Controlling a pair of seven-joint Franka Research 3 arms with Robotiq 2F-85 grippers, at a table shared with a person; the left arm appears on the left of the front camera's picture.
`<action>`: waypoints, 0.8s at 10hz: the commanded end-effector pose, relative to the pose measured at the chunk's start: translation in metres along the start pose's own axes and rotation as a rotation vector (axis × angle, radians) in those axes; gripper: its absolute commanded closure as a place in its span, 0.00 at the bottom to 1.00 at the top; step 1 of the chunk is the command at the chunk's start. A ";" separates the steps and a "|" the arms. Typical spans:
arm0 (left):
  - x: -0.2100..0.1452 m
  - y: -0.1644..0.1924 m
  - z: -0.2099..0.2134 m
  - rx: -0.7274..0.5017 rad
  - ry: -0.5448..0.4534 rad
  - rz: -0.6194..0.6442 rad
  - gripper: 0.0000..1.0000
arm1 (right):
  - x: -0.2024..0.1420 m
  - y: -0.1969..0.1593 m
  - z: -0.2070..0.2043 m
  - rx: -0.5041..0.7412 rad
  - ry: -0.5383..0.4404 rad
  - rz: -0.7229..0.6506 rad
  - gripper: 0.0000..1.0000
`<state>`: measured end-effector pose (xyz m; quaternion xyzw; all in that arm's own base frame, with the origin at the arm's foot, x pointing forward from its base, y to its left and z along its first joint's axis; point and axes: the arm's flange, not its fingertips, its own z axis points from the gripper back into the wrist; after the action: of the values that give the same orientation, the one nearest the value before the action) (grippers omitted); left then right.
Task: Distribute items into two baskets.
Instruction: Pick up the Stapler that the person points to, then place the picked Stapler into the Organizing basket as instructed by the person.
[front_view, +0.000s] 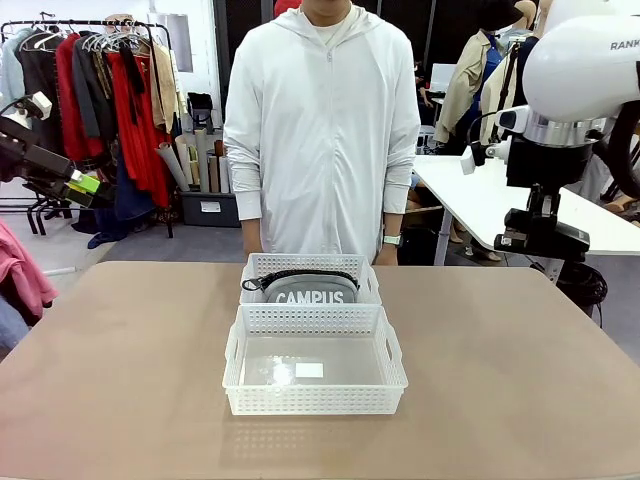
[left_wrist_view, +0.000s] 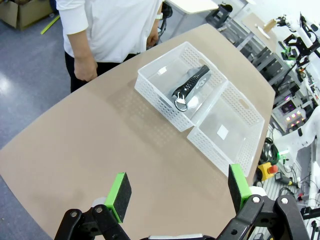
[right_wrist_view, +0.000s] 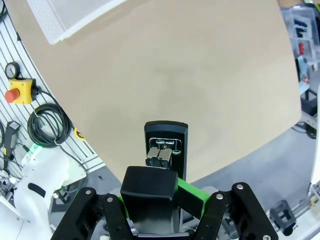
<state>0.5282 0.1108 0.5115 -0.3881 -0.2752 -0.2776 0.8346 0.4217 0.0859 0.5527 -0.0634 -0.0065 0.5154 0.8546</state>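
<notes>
Between the right gripper's (right_wrist_view: 162, 192) clenched fingers, the black stapler (right_wrist_view: 165, 150); left gripper (left_wrist_view: 177, 192) spread wide.

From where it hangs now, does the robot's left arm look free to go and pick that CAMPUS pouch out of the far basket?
Probably yes. The left tool is open and holds nothing, the pouch lies uncovered in the open-topped far basket, and bare table lies between them.

Front view level across table (front_view: 120, 380) toward person (front_view: 322, 130); wrist views steeply downward, sharing baskets (left_wrist_view: 200, 107).
</notes>
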 end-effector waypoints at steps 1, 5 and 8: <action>0.000 -0.001 0.002 0.003 -0.003 0.001 0.00 | 0.000 0.000 0.002 -0.003 -0.001 -0.021 0.87; 0.000 -0.001 0.002 0.003 -0.003 0.001 0.00 | 0.000 0.000 0.002 -0.003 -0.001 -0.021 0.87; 0.000 -0.001 0.002 0.003 -0.003 0.001 0.00 | 0.000 0.000 0.002 -0.003 -0.001 -0.021 0.87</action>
<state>0.5282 0.1108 0.5115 -0.3881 -0.2752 -0.2776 0.8346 0.4217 0.0859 0.5527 -0.0634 -0.0065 0.5154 0.8546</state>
